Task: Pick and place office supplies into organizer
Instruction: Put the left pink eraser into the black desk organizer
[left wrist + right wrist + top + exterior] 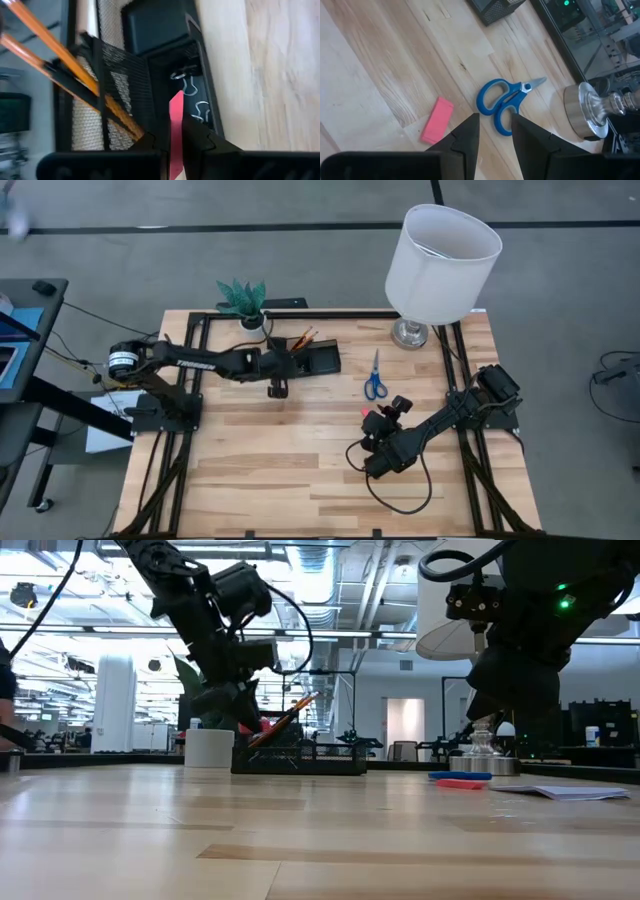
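While the left pincer [176, 145] hangs over the organizer [165, 30], pinching one pink eraser [176, 120], two orange pencils [60, 55] lean in its cup section. The right pincer [495, 132], part spread, hovers over the bench [380, 60] above one blue-handled scissors [502, 100] and a second eraser [437, 119].

A pale wooden tabletop [300, 470] stands on grey floor [560, 270]; bright ceiling lights [60, 590] hang in the open hall behind.
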